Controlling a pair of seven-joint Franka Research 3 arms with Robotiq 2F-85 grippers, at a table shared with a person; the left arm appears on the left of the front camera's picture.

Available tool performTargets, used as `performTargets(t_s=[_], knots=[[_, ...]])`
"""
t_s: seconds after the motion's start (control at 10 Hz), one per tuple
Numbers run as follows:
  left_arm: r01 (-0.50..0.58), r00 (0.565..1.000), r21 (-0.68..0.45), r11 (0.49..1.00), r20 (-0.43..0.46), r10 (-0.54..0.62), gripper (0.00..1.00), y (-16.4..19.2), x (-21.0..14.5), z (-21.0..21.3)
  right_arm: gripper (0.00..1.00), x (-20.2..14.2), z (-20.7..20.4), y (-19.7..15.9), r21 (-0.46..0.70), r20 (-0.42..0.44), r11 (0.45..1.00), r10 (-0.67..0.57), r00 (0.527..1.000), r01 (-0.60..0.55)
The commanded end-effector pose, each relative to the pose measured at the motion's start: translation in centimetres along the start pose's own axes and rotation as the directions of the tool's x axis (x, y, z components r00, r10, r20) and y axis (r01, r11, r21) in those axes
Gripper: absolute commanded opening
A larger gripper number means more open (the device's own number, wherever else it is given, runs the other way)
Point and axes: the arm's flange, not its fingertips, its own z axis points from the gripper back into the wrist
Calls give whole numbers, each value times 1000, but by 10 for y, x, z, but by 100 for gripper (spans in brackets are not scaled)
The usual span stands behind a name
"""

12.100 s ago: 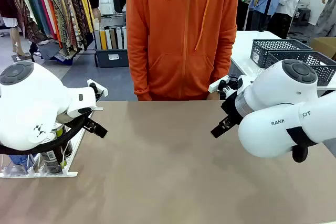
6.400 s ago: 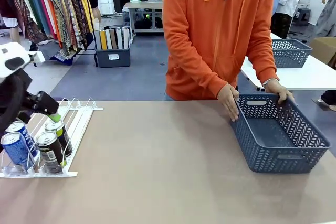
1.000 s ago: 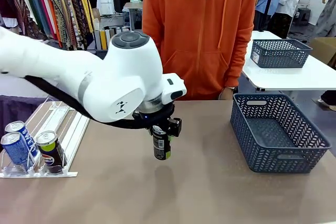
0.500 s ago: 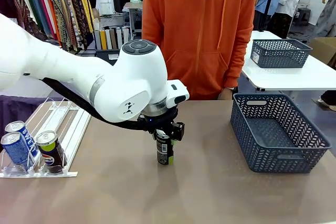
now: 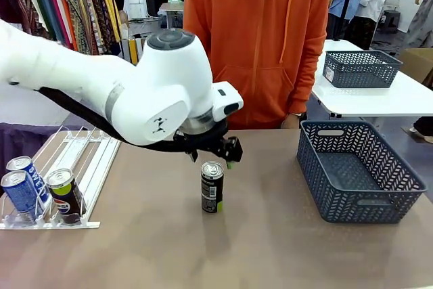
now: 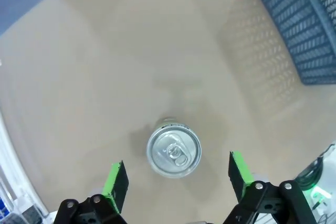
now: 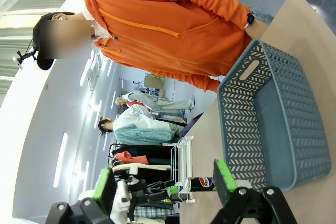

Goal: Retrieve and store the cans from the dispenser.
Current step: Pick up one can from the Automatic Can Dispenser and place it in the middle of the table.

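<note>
Far left of the left gripper point(image 5: 213, 154), three cans point(image 5: 42, 189) are sitting in the dispenser point(image 5: 88, 160). Its jaws are gaping wide directly above an upright black can point(image 5: 212, 187), likely light, rigid and slick, so pinching mid-body probably suits. The right gripper point(image 7: 163, 179) is gaping too.

Upright mid-way across the bench point(image 5: 270, 248), one can point(image 5: 212, 187), directly below the left tool point(image 5: 213, 158), clear of it. At left, the dispenser point(image 5: 88, 153), three cans point(image 5: 20, 194) at its near end. At right, a basket point(image 5: 318, 167); behind, a person point(image 5: 257, 45).
</note>
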Motion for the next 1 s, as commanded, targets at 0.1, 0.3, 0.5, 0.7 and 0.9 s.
performTargets(t_s=[0.1, 0.3, 0.5, 0.7, 0.9], knots=[[-141, 990, -12, 990, -18, 140, 100, 41, -39, 90, 100, 3, 0, 3, 15, 8, 1000, 14, 1000, -14], [-201, 978, -263, 944, -103, 179, 100, 119, -105, 175, 100, 3, 0, 3, 15, 8, 1000, 14, 1000, -14], [-322, 946, -421, 848, -172, 274, 100, 205, -156, 222, 100, 3, 0, 3, 15, 8, 1000, 14, 1000, -14], [-316, 949, -698, 643, -225, 223, 100, 283, -210, 235, 100, 3, 0, 3, 15, 8, 1000, 14, 1000, -14], [-308, 943, -840, 448, -206, 262, 100, 350, -257, 234, 100, 3, 0, 3, 15, 8, 1000, 14, 1000, -14]])
